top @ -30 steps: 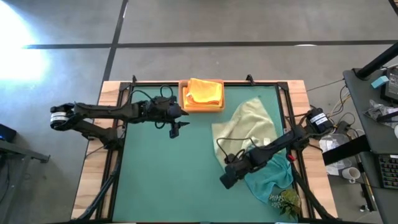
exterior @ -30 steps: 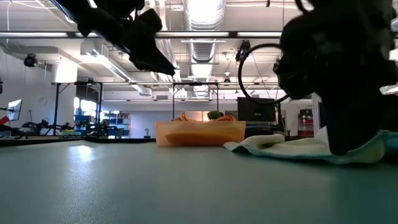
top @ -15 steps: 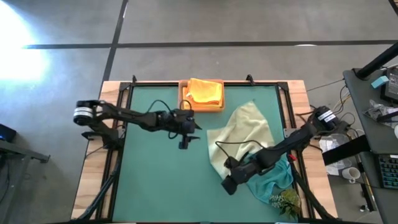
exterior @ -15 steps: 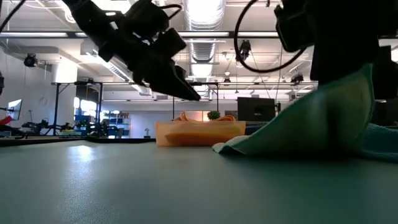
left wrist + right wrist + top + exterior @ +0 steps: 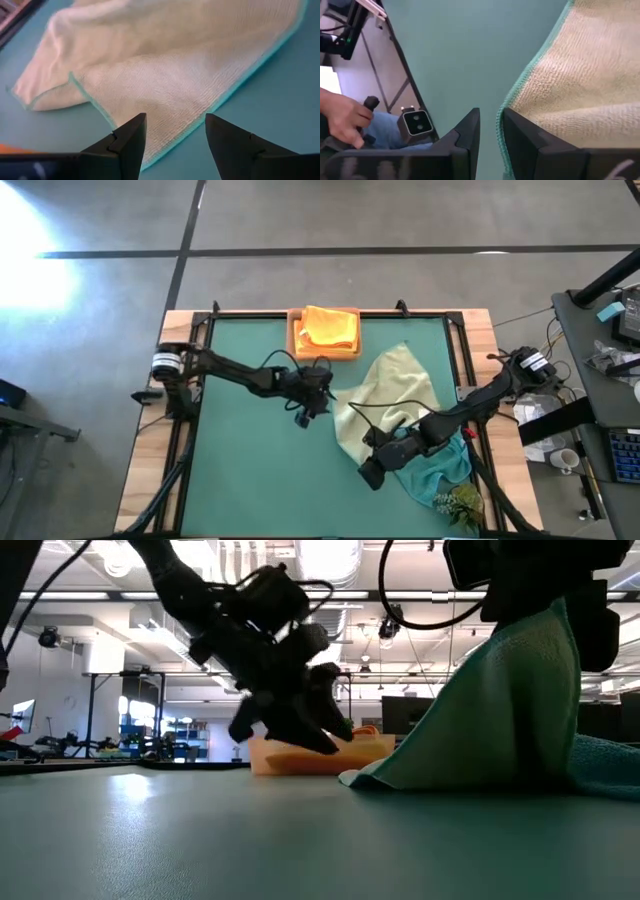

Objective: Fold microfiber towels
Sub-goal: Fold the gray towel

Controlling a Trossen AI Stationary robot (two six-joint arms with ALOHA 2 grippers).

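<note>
My right hand [image 5: 372, 471] pinches the pale green towel [image 5: 392, 395] by its near edge, lifting it off the desk [image 5: 250, 470]. My left hand [image 5: 306, 415], fingers spread, hovers just beside the towel's left corner, nearer it than my right

Pale green towel [image 5: 392, 392] with teal-stitched edging; teal towel [image 5: 440, 470]; orange and yellow towels [image 5: 328, 327] in a plastic tray [image 5: 295, 340]; dark green mat [image 5: 250, 470]; black arms.
</note>
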